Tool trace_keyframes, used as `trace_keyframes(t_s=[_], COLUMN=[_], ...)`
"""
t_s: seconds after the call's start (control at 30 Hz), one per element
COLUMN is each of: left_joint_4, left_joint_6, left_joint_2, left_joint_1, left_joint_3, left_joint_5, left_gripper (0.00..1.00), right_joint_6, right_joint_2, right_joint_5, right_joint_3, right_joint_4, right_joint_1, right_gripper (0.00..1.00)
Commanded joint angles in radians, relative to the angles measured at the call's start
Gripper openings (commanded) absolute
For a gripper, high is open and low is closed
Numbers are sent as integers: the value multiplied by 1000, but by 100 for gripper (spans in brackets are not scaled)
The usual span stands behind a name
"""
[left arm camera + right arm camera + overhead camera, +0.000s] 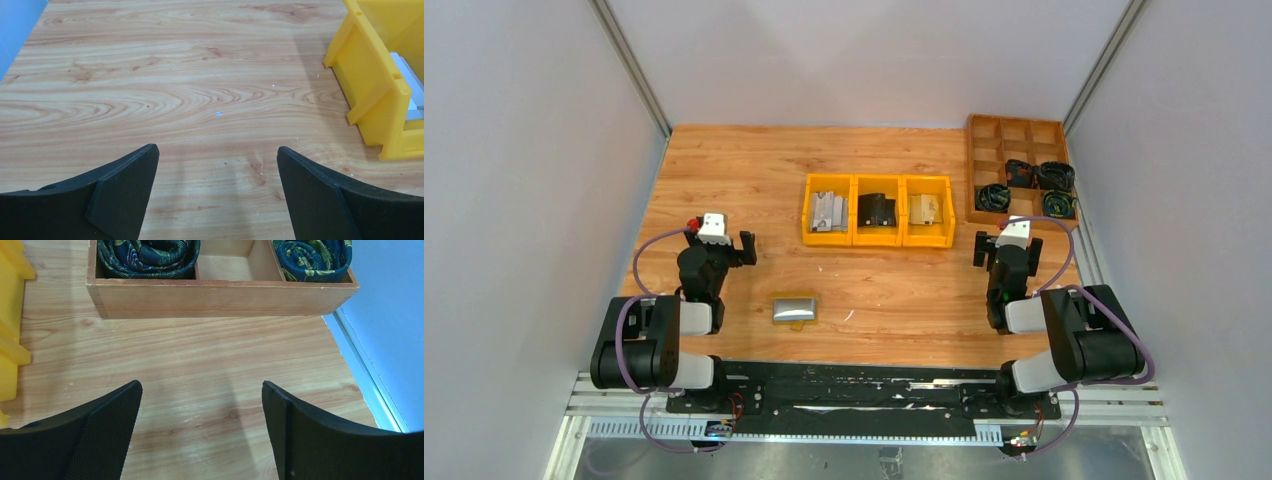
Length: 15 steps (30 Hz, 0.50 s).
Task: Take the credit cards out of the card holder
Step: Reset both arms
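Left hand (pixel 721 238) is wide open, holds nothing, and hovers over bare bench (pixel 724 170); in its wrist view both fingers (pixel 125 185) frame only wood, with a yellow bin (pixel 370 85) off to the right. Right hand (pixel 1009 245) is also wide open and empty, with bare wood between its fingers (pixel 105 425) and the wooden tray (pixel 225 300) just ahead, rolled dark patterned cloth (pixel 147 255) in its cells. Card holder (pixel 794 309) lies flat on the bench between the arms, nearer the left hand, to its right and closer to the bases, apart from both hands. Silvery face up, yellow edge showing. Credit cards can't be told apart from that face.
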Motion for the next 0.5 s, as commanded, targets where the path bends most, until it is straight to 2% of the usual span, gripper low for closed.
trace_keyframes(t_s=[0.0,0.47], left_joint_4=[46,-14], left_joint_6=[17,46], left_joint_2=[0,0], left_joint_1=[-5,-39], left_joint_3=[6,32], left_joint_5=[-19,-92], left_gripper=[100,100], right_joint_6=[-15,-15], right_joint_2=[-2,-2], right_joint_5=[-7,-6], right_joint_3=[3,3], right_joint_4=[33,33], right_joint_1=[-14,-15], right_gripper=[93,93])
